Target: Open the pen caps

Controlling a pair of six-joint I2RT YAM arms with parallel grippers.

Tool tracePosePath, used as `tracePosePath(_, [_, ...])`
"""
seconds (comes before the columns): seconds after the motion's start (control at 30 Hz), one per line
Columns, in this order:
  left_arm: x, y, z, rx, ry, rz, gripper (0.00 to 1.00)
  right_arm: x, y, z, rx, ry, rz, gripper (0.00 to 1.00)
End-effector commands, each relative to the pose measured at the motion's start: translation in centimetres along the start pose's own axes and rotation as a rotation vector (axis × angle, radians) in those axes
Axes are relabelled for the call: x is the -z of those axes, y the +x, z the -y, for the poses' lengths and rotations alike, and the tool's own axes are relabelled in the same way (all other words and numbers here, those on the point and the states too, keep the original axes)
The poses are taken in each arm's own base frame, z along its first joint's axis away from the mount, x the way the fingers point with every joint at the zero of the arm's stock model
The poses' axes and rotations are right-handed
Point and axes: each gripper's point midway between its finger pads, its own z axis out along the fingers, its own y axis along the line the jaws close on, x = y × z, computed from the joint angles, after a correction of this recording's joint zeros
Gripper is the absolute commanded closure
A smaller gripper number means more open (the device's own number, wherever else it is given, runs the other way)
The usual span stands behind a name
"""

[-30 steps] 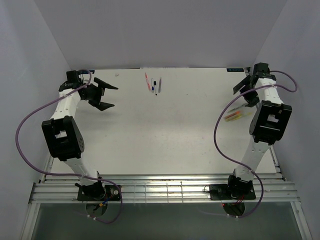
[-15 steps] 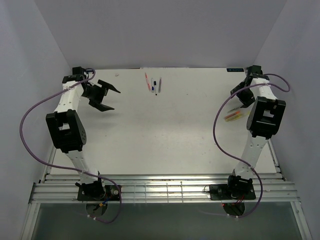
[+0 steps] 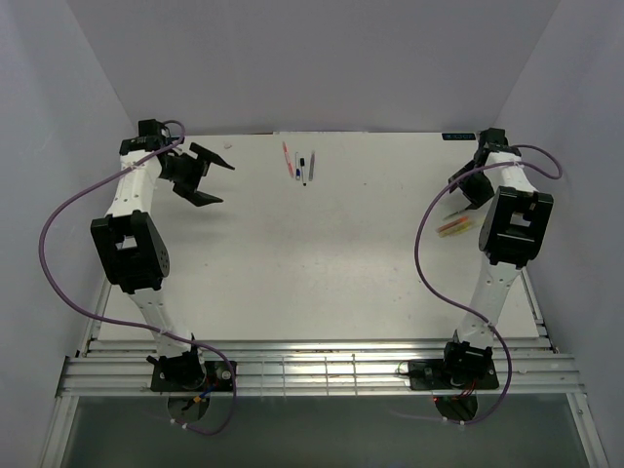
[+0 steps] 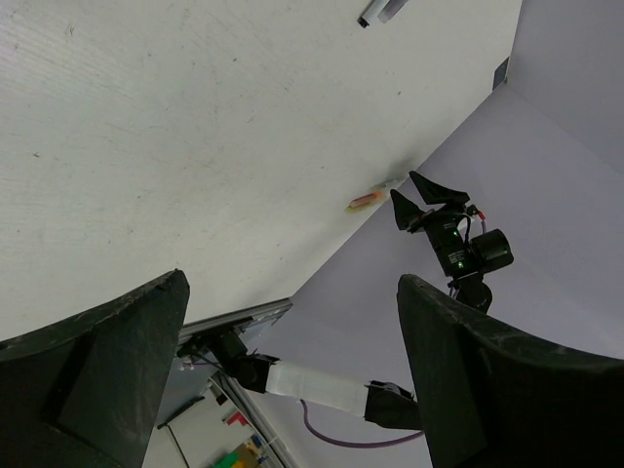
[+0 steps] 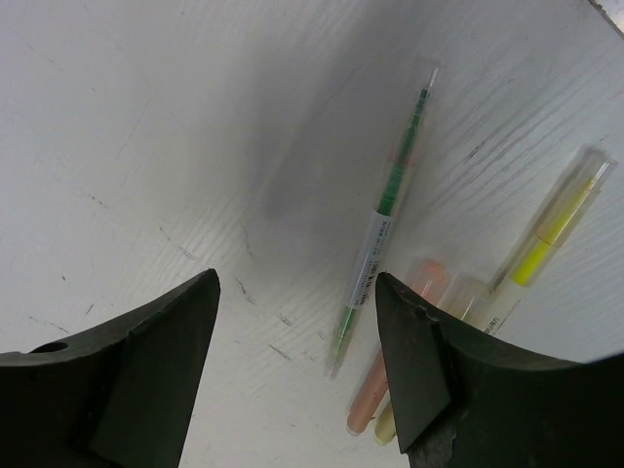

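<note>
Right wrist view: the right gripper (image 5: 297, 278) was held over the matte white table (image 5: 146, 117), jaws apart and empty, apparently lined up beside the green pen (image 5: 390, 219) for a pick. The pen caps (image 5: 585, 175), short translucent plastic tubes, were seated on slim, smooth pens (image 5: 546, 244) laid near the right edge, other pens (image 3: 302, 168) at far centre. The left gripper (image 3: 214, 182) was held wide open and empty at far left, probably to pull caps.

Seen from above, the pens at the bench's twelve o'clock (image 3: 302, 166) are too small to read as capped or uncapped. The coloured pens at three o'clock (image 3: 452, 227) lie partly under the right arm (image 3: 512, 229). In the right wrist view, an orange pen (image 5: 369, 395) passes behind a finger (image 5: 439, 390). The left wrist view's top edge crops a pen (image 4: 380, 12).
</note>
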Motion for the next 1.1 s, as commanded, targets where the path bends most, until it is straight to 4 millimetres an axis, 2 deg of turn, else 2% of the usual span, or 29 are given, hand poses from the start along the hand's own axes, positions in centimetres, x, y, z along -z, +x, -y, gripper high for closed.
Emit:
tracePosePath(0.0, [2.1, 0.6, 2.1, -0.076, 0.051, 0.041, 0.02, 0.4, 0.1, 0.1, -0.011, 0.015, 0.015, 0.29])
tracePosePath(0.13, [2.1, 0.6, 2.0, -0.076, 0.045, 0.040, 0.02, 0.6, 0.8, 0.3, 0.005, 0.028, -0.001, 0.30])
tracePosePath(0.2, [2.2, 0.6, 1.9, -0.075, 0.043, 0.043, 0.02, 1.0, 0.3, 0.2, 0.009, 0.011, 0.031, 0.30])
tracePosePath(0.33, [2.0, 0.6, 1.8, -0.074, 0.040, 0.038, 0.02, 1.0, 0.6, 0.5, 0.013, 0.017, 0.027, 0.30])
tracePosePath(0.6, [2.3, 0.4, 2.0, -0.093, 0.035, 0.053, 0.02, 0.0, 1.5, 0.9, 0.004, 0.027, 0.004, 0.32])
tracePosePath(0.73, [2.4, 0.5, 2.3, -0.108, 0.048, 0.046, 0.02, -0.7, 1.5, 0.5, -0.002, 0.015, -0.004, 0.46])
tracePosePath(0.8, [2.4, 0.6, 2.5, -0.114, 0.058, 0.035, 0.02, -1.1, 1.6, 0.5, -0.006, 0.018, -0.010, 0.48])
tracePosePath(0.97, [2.4, 0.8, 3.0, -0.143, 0.087, 0.020, 0.02, -1.6, 2.2, 0.6, -0.002, 0.025, -0.027, 0.63])
tracePosePath(1.07, [2.8, 0.7, 3.1, -0.163, 0.082, 0.046, 0.02, -1.8, 2.3, 0.5, 0.007, 0.023, -0.031, 0.75])
